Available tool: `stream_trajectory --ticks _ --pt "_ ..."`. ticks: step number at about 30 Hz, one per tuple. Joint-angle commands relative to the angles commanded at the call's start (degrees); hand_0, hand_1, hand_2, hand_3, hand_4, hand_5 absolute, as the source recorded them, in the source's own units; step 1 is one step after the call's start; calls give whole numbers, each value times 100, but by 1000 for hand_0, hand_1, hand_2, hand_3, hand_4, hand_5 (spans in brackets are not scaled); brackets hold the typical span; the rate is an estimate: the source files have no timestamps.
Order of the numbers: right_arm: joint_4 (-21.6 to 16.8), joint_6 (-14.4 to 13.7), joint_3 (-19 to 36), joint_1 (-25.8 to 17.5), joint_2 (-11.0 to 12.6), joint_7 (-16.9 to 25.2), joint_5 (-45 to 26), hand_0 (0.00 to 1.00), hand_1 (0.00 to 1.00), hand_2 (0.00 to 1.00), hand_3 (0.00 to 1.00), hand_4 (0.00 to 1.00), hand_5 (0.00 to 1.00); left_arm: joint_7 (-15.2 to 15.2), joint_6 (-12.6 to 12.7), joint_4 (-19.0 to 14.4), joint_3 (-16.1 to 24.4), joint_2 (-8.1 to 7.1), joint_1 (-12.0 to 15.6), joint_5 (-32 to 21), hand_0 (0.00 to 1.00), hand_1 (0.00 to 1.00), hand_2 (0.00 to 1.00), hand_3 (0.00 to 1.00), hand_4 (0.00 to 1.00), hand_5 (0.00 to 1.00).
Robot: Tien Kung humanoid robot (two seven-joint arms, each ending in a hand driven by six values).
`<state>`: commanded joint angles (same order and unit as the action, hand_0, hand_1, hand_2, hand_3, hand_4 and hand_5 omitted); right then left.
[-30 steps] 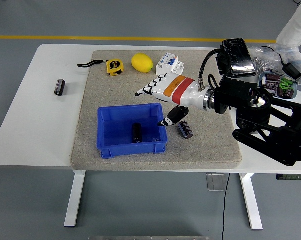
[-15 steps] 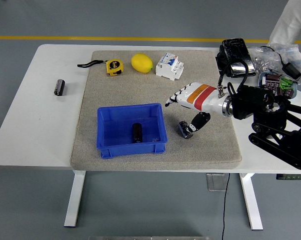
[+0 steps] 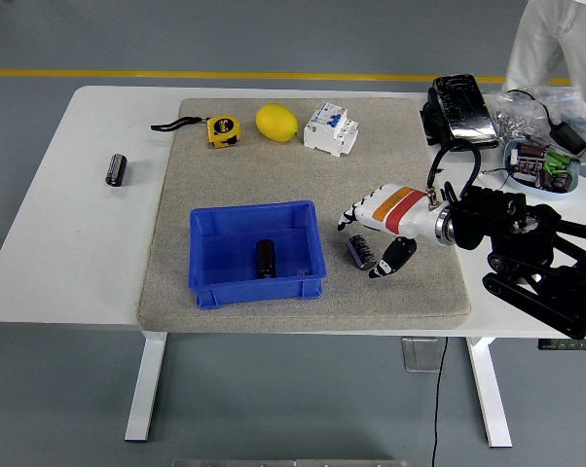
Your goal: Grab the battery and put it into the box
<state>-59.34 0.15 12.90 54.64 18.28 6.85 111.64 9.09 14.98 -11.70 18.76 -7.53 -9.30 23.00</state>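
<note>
A dark cylindrical battery (image 3: 362, 253) lies on the grey mat (image 3: 225, 185), just right of the blue box (image 3: 254, 210). A second battery (image 3: 266, 259) lies inside the box. A third battery (image 3: 116, 168) lies on the white table at the far left. My right hand (image 3: 359, 246), white with an orange and red band, comes in from the right and sits low over the battery beside the box. Its fingers (image 3: 349, 220) are spread on the far side and the thumb (image 3: 388, 261) on the near side. The battery rests on the mat between them.
A yellow tape measure (image 3: 223, 129), a lemon (image 3: 276, 123) and a white circuit breaker (image 3: 330, 128) line the mat's far edge. A black device (image 3: 458, 105) and a tub of small parts (image 3: 541, 165) sit at the right. A person in white (image 3: 551, 39) stands at the top right.
My right hand has drawn back to the right from the box's corner and dropped down around the battery beside the box. The person at the top right has stepped further into view.
</note>
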Motion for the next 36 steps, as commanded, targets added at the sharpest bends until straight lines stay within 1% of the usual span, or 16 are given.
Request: stream_trajectory --ticks 4,9,10,15,16,21,22,27,28,33,34,36 --pt "70 -25 -81 23 -115 2 -39 698 699 750 787 998 314 8 -5 -5 9 -2 0 29 719 711 764 620 630 490" --pt "221 -52 -164 63 -182 5 -52 698 699 750 787 998 314 -14 2 -6 -32 -2 -6 -43 719 711 764 620 630 490" --pt "268 -70 -167 68 -198 7 -64 655 667 724 764 998 316 -16 2 -7 -38 -2 -8 -46 718 712 764 618 630 490" --pt "489 -183 -178 89 -279 28 -96 655 667 724 764 998 316 -16 1 -10 -43 2 -18 -52 718 712 764 618 630 490" --pt "515 -199 -180 92 -288 32 -97 613 636 691 685 986 302 -15 0 -11 -43 3 -20 -48 719 713 765 618 630 490" --pt "626 -266 -196 89 -319 68 -81 613 636 691 685 986 302 -17 -1 -17 -57 3 -30 -62 719 713 765 618 630 490" --pt "637 -289 -200 85 -321 74 -79 576 567 604 604 898 262 -21 -1 -18 -70 2 -33 -75 718 713 766 619 630 490" --pt "661 -342 -202 79 -335 86 -70 576 567 604 604 898 262 -16 -4 -20 -68 1 -41 -56 718 713 766 619 630 490" --pt "676 -356 -202 78 -339 90 -75 537 507 546 555 826 200 -19 -4 -21 -74 0 -40 -69 719 712 766 620 630 490" --pt "734 -361 -200 60 -353 89 -106 537 507 546 555 826 200 -12 -8 -24 -66 0 -42 -50 719 712 766 620 630 490" --pt "744 -359 -201 54 -354 90 -114 514 491 525 541 816 186 -11 -8 -25 -67 0 -42 -52 719 712 767 620 630 490" --pt "751 -359 -204 45 -351 93 -121 514 491 525 541 816 186 -11 -9 -25 -66 -1 -41 -54 719 712 767 620 630 490"
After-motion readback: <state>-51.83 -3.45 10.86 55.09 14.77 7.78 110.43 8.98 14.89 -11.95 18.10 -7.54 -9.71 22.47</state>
